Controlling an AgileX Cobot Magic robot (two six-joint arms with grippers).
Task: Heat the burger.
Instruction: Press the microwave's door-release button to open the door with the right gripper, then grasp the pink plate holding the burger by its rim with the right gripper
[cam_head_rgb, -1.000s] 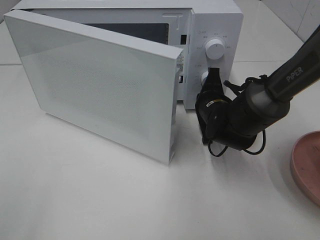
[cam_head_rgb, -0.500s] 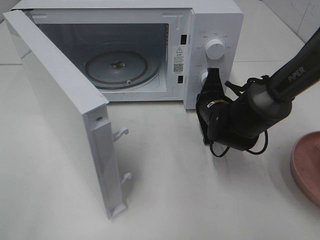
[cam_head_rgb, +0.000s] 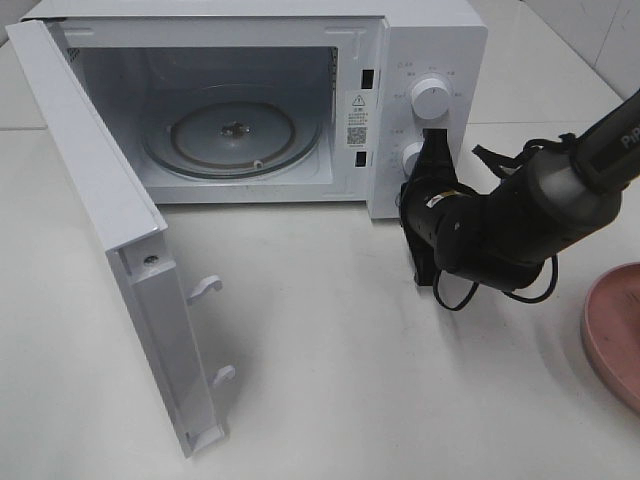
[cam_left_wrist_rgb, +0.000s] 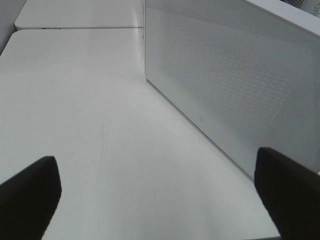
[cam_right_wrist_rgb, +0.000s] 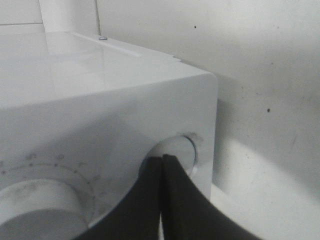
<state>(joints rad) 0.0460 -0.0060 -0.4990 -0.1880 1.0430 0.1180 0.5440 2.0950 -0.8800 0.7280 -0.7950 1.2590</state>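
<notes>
The burger is out of view. The white microwave (cam_head_rgb: 430, 40) stands at the back with its door (cam_head_rgb: 100, 220) swung wide open to the left. Its glass turntable (cam_head_rgb: 235, 135) is bare. My right gripper (cam_head_rgb: 432, 142) is shut, with nothing between its fingers. Its tips point at the lower round button (cam_head_rgb: 410, 155) on the control panel. In the right wrist view the shut gripper (cam_right_wrist_rgb: 161, 159) sits right at that button (cam_right_wrist_rgb: 182, 152); whether it touches I cannot tell. My left gripper (cam_left_wrist_rgb: 155, 192) is open beside the door's outer face (cam_left_wrist_rgb: 235, 85).
A round pink plate (cam_head_rgb: 612, 330) lies at the right edge of the table, cut off by the frame. The upper dial (cam_head_rgb: 430, 97) sits above the button. The open door reaches far toward the table's front left.
The microwave door has swung from half open to wide open, uncovering the turntable. My right gripper has drawn back slightly to the right, still shut.
</notes>
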